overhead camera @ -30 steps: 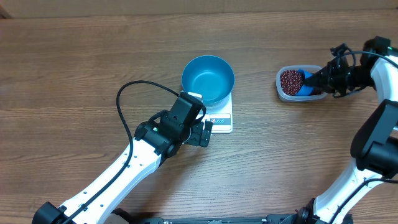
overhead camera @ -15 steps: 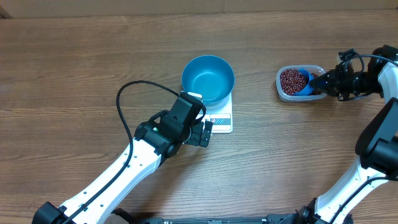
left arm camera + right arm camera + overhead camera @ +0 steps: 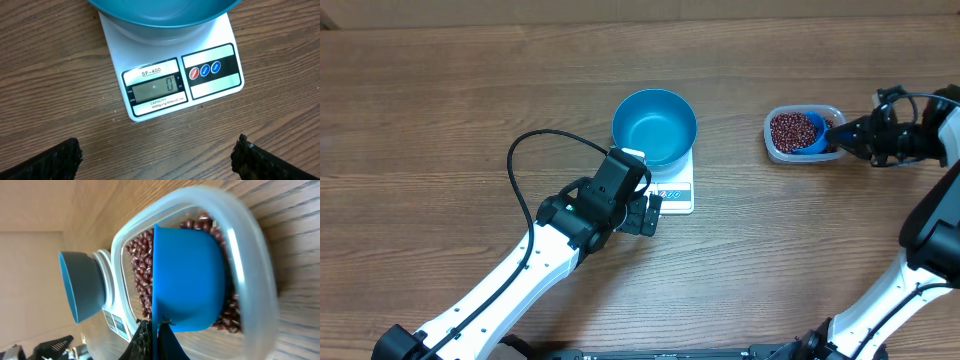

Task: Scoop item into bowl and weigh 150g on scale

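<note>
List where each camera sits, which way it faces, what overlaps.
Overhead: fixed above the wooden table, facing down; both arms show, left gripper beside the small white square scale, right gripper at the clear plastic tub.
Left wrist: faces down at the scale's display and the round bright blue bowl on it; open fingertips frame the bottom.
Right wrist: looks along its fingers, shut on the small blue scoop in the tub of dark red-brown beans.
Shared: bowl and scale appear in all three.

We see a matt wood-grain table (image 3: 440,90), a smooth glossy blue plastic bowl (image 3: 654,125), a smooth white plastic scale (image 3: 212,92), a clear cloudy plastic tub (image 3: 254,265), a smooth blue plastic scoop (image 3: 187,280), sleek red-brown beans (image 3: 142,265), rough black pads (image 3: 55,160) on the left gripper (image 3: 157,157).
</note>
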`<state>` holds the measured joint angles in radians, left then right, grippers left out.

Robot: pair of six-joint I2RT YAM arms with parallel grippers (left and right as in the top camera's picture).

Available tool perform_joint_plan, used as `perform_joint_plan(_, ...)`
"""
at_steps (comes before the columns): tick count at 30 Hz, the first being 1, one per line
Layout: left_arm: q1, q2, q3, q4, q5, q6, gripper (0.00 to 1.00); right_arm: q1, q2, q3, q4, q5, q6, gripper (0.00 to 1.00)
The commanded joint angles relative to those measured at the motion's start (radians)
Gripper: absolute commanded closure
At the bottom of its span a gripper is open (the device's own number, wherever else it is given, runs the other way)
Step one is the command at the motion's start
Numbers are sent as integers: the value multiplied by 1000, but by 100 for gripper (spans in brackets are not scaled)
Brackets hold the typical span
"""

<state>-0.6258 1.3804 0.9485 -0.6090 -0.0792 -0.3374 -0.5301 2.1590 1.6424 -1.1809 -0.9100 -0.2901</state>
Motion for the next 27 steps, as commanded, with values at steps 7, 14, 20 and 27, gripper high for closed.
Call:
perform_joint_plan(7, 4, -6, -11, 0, -8, 16, 1, -51, 13, -5, -7, -81, -59, 96)
perform_joint_plan(14, 4, -6, -11, 0, -8, 16, 1, -54, 13, -5, -10, -87, -61, 96)
perform_joint_plan(20, 4, -6, -11, 0, -8, 16, 0, -55, 13, -5, -40, -113, -111, 96)
perform_joint_plan(27, 4, -6, -11, 0, -8, 16, 1, -55, 13, -5, -37, -147, -112, 96)
